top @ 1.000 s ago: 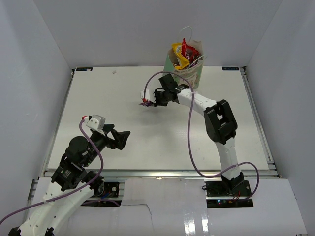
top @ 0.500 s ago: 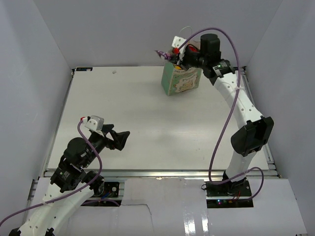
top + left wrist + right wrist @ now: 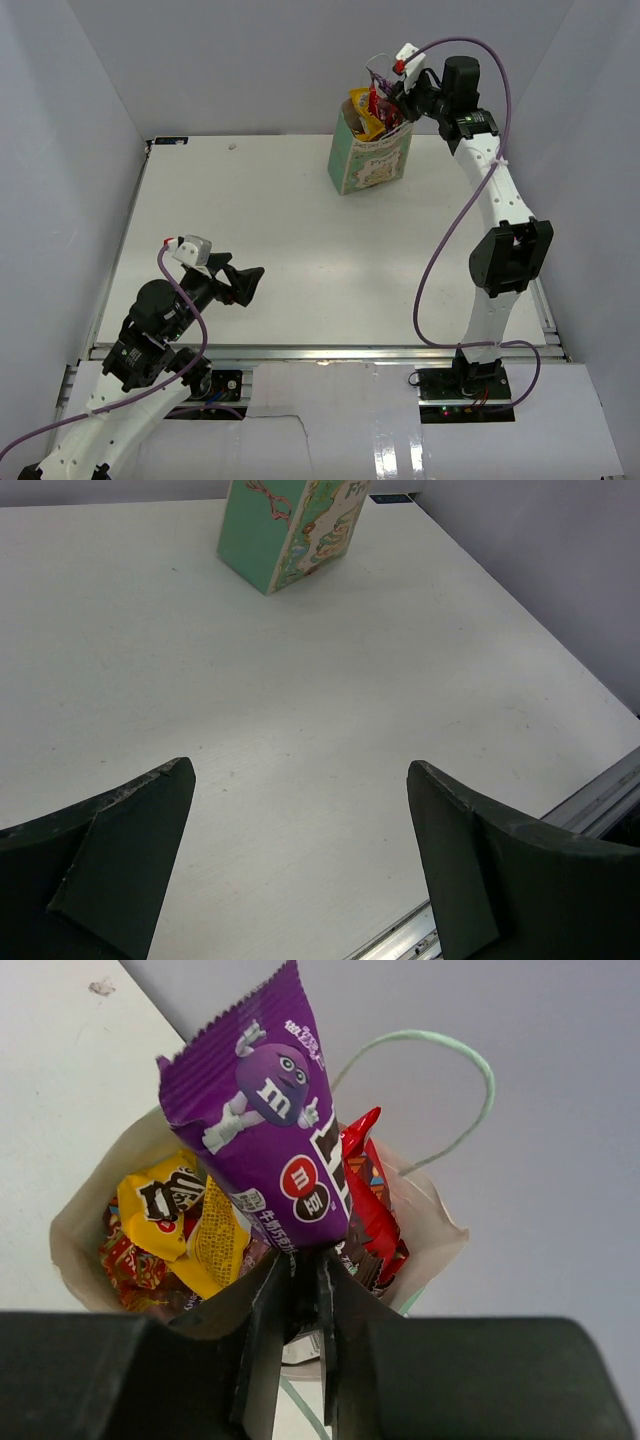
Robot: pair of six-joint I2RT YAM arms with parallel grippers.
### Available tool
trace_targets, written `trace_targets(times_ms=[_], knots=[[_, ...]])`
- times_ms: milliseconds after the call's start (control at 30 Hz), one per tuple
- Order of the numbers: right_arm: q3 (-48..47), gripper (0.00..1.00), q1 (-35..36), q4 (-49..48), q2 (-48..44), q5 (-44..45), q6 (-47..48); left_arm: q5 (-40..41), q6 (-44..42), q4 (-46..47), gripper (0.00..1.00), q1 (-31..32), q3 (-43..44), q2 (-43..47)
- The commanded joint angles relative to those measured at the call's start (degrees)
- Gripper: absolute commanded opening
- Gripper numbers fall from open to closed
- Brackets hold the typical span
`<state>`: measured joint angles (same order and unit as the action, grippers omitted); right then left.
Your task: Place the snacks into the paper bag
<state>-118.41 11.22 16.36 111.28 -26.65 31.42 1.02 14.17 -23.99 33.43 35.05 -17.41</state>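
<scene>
The mint-green paper bag (image 3: 369, 166) stands upright at the table's far side; its lower part shows in the left wrist view (image 3: 290, 530). My right gripper (image 3: 392, 88) hovers over the bag's mouth, shut on the purple wrapper (image 3: 270, 1150), which it holds above the open bag (image 3: 425, 1215). Inside the bag lie a yellow candy packet (image 3: 185, 1225), a red chip bag (image 3: 370, 1205) and a dark brown wrapper (image 3: 362, 1260). My left gripper (image 3: 248, 282) is open and empty, high over the table's near left (image 3: 300, 770).
The bag's thin loop handle (image 3: 440, 1055) arches above its mouth beside the purple wrapper. White enclosure walls stand close behind the bag. The table's metal front rail (image 3: 590, 795) runs near my left gripper.
My right gripper lifted the purple wrapper from the table's middle and carried it up and right to above the bag's mouth. The left arm has not moved.
</scene>
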Motion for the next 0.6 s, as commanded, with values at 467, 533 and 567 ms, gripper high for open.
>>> trace_targets(times_ms=[467,533,567], knots=[[-1.39,0.53,-1.73,-4.41,2.18,2.13,-1.01,-0.14,-0.38,0.17,0.98,-0.38,-0.42,-0.17],[-1.38,0.54,-1.82,-4.32,1.22,1.35,-1.79,-0.14,-0.29,0.26,0.98,-0.38,-0.42,-0.08],[-1.38,0.55,-1.91,-4.32,0.69,0.91,-2.32,-0.14,-0.37,0.26,0.98,-0.38,-0.42,-0.08]])
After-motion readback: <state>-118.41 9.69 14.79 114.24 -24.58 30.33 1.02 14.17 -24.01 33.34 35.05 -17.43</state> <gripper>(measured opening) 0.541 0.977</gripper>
